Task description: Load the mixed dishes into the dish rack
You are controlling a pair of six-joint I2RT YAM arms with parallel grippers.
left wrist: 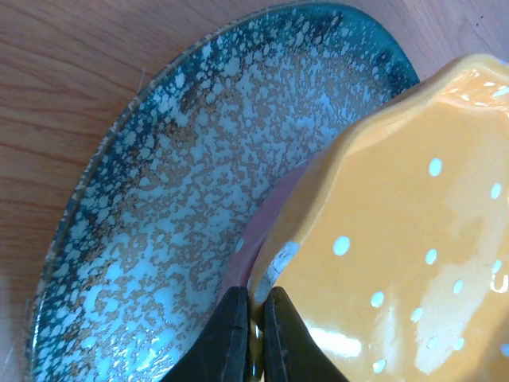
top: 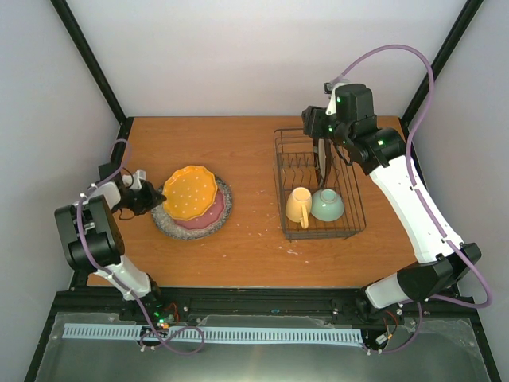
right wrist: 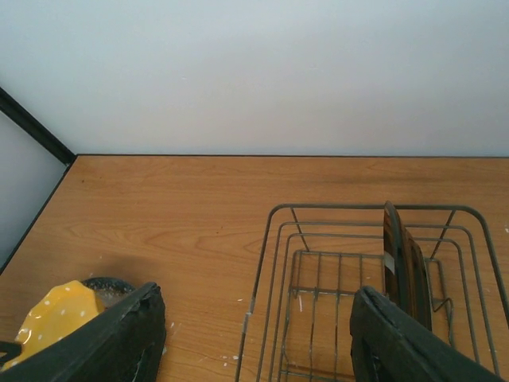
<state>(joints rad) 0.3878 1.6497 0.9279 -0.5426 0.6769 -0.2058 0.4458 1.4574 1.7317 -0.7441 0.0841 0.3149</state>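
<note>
While the left gripper (left wrist: pixel 254 306) is pressed together on the rim of a yellow scalloped ceramic plate with white dots (left wrist: pixel 398 239), the right gripper (right wrist: pixel 258 298) hangs with its fingers spread wide, holding nothing. The yellow plate tops a stack on the left half of the brown wooden bench (top: pixel 246 151). Under it lies a pink plate (top: pixel 205 219), and under that a round blue-green speckled plate (left wrist: pixel 175 183) rests flat on the wood. In the left wrist view the two black fingers (left wrist: pixel 231 334) close on the yellow rim from either side, with the pink edge showing just beside them.

The dish rack, a rectangular dark thin-wire basket (top: pixel 350 179), stands on the right half of the bench, well apart from the stack. At its near end a pale yellow mug (top: pixel 298 205) and a pale green bowl (top: pixel 327 204) sit side by side. Toward its far end two dark brown plates (right wrist: pixel 398 255) stand upright in the slots. The right gripper is above the rack's far end, and its wrist camera looks over the rack and across the bench to the white wall.
</note>
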